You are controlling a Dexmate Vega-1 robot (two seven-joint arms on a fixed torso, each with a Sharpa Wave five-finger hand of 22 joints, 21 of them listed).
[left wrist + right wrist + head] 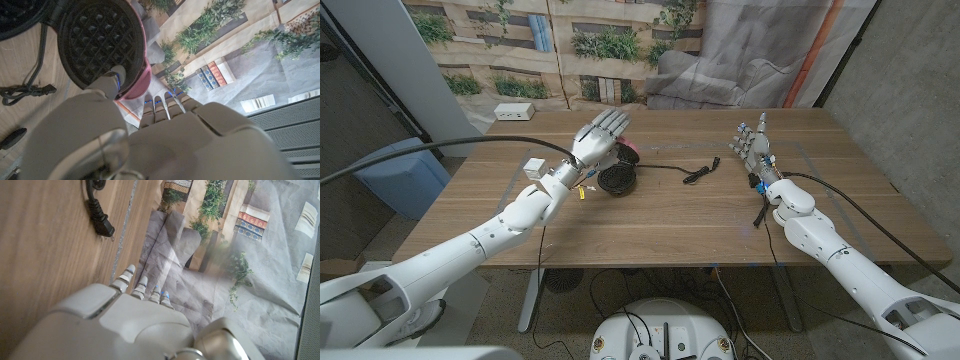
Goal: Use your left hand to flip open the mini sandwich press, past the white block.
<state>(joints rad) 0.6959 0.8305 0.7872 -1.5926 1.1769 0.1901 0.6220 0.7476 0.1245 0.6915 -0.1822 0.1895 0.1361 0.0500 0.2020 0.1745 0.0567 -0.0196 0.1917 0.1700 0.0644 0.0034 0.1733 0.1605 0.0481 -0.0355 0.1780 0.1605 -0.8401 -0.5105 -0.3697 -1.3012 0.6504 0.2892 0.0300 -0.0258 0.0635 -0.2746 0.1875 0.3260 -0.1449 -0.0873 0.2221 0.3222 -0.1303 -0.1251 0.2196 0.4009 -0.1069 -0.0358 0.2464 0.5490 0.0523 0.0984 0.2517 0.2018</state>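
Mini sandwich press point(618, 176), pink shell with black waffle plates, sits left of table centre, lid raised. Left hand point(598, 136) rests against the lid's near side, fingers extended, thumb point(111, 80) on the lid's plate. Small white block point(534, 167) lies left of it. Right hand point(754, 148) stands upright, fingers apart, holding nothing.

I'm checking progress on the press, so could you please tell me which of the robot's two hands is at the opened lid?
The left hand: it touches the pink sandwich press's raised lid, while the right hand stands apart.
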